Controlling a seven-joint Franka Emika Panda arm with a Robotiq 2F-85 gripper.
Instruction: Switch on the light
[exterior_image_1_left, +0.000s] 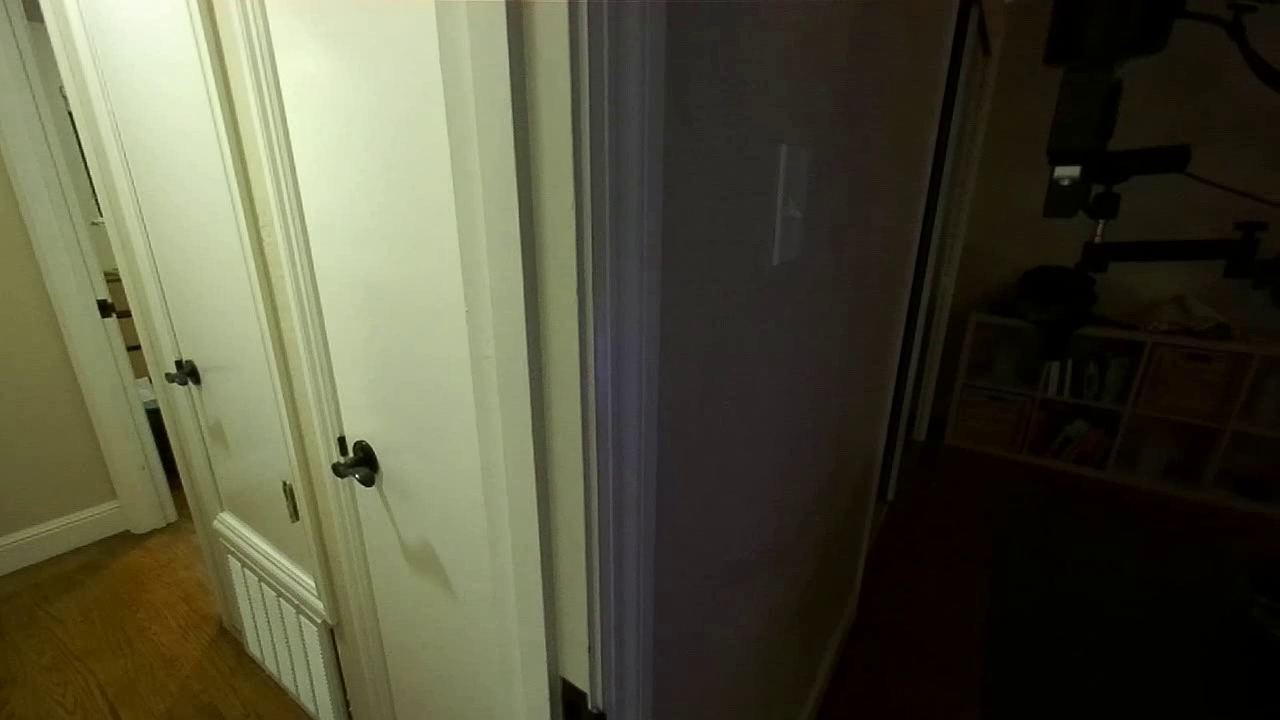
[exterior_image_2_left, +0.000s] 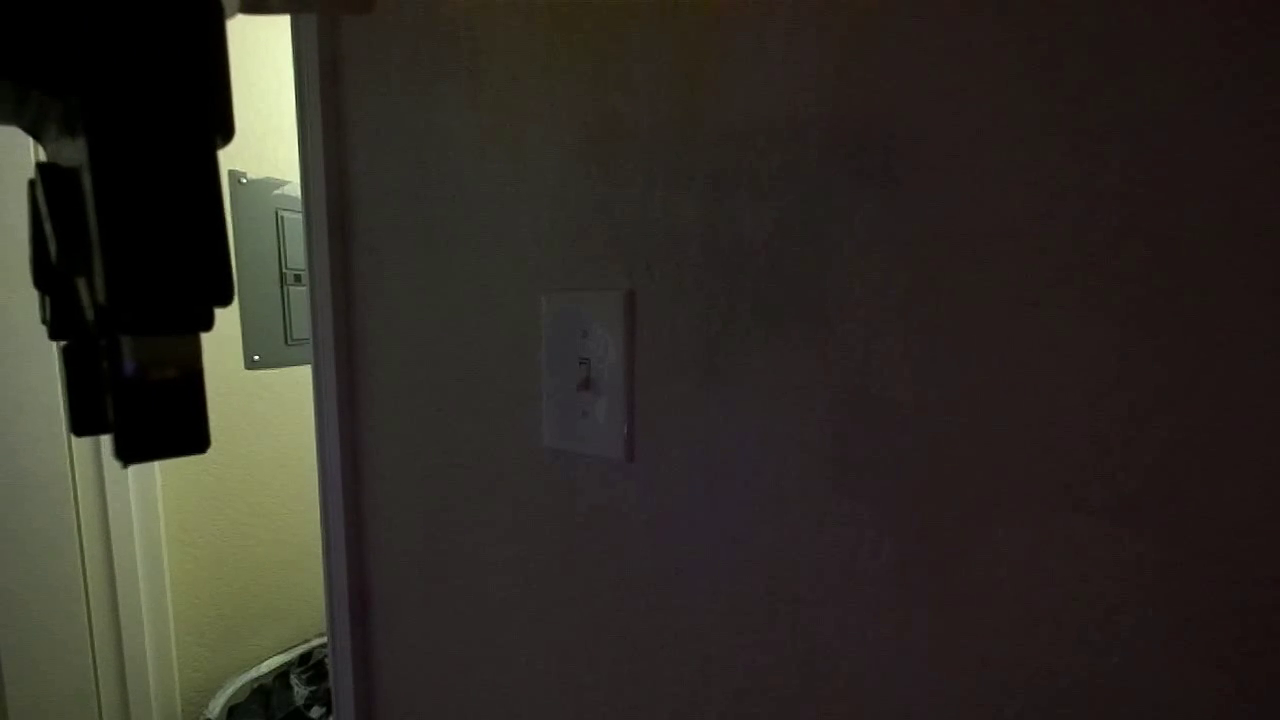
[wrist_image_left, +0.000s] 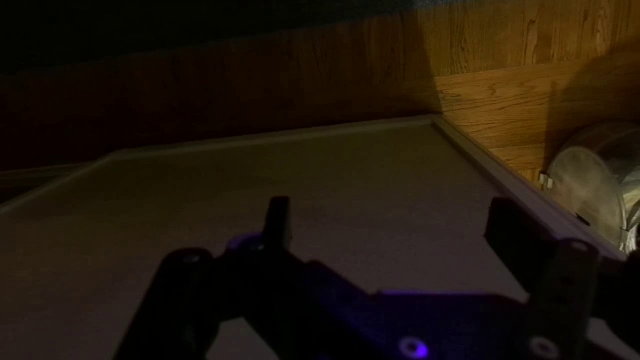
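Your gripper (wrist_image_left: 387, 215), jaws spread wide on nothing, points down; in an exterior view the toggle switch plate (exterior_image_2_left: 587, 375), long axis upright, lies right of it on the wall (exterior_image_2_left: 850, 400)

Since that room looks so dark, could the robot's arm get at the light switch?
Probably yes: the tool is open, and in an exterior view nothing visible covers the light switch, though distance is hard to judge.

Wall (exterior_image_1_left: 760, 400) in deep gloom, doors (exterior_image_1_left: 370, 250) in bright yellowish glow.
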